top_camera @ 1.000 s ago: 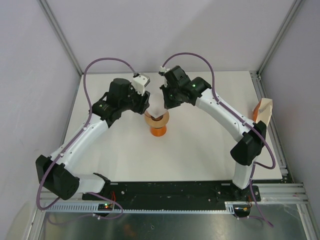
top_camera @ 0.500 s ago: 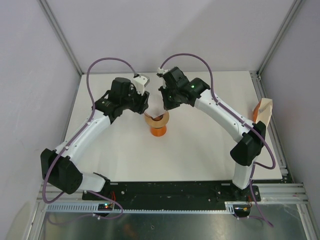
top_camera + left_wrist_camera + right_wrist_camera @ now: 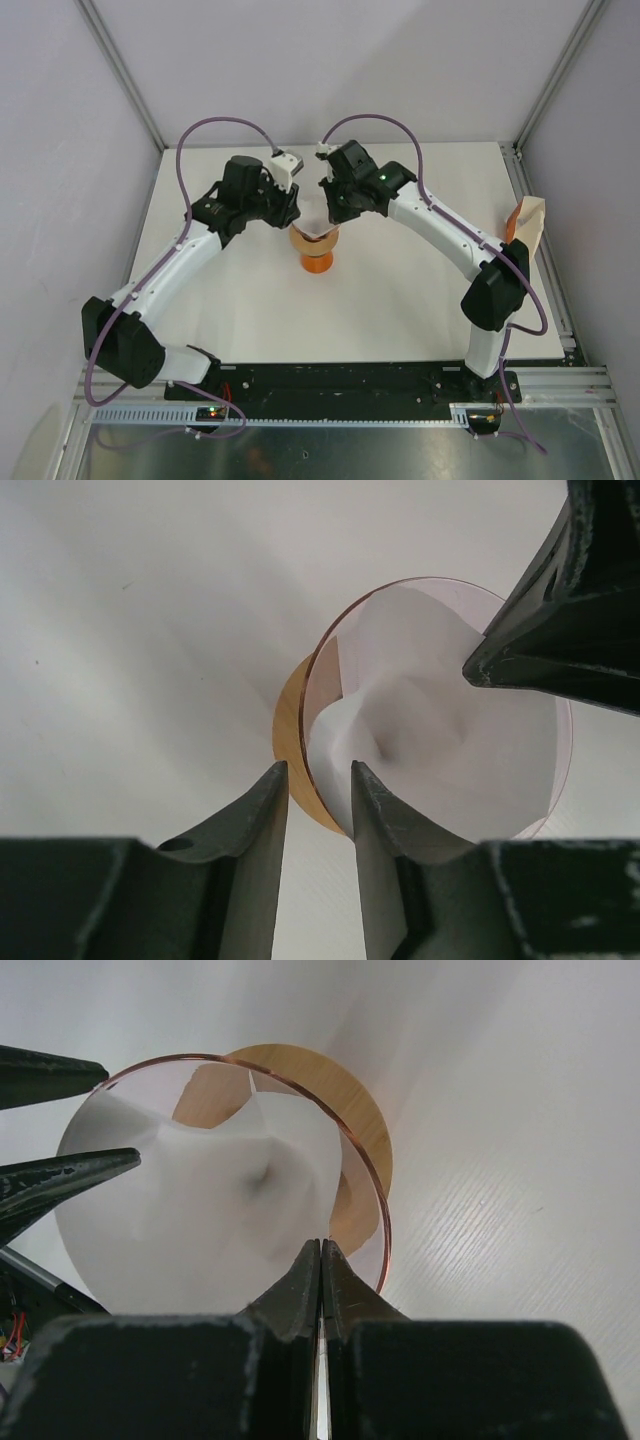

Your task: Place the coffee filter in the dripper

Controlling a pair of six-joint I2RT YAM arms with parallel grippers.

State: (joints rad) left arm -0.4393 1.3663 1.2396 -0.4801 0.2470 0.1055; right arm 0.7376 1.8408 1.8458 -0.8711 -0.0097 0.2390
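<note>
The dripper, a clear pink-tinted funnel, sits on the orange stand with a tan ring top. The white coffee filter lies crumpled inside it, part opened, and shows in the left wrist view and the right wrist view. My right gripper is shut, its tips on the filter's near edge inside the dripper rim. My left gripper is open a little and straddles the dripper rim, one finger over the filter, the other outside.
A tan and orange object stands at the table's right edge. Metal frame posts rise at the back corners, one at the back left. Both arms reach in over the white table from the near edge.
My left arm has swung in a little toward the dripper. My right gripper has barely moved. The filter sits a bit lower in the dripper.
</note>
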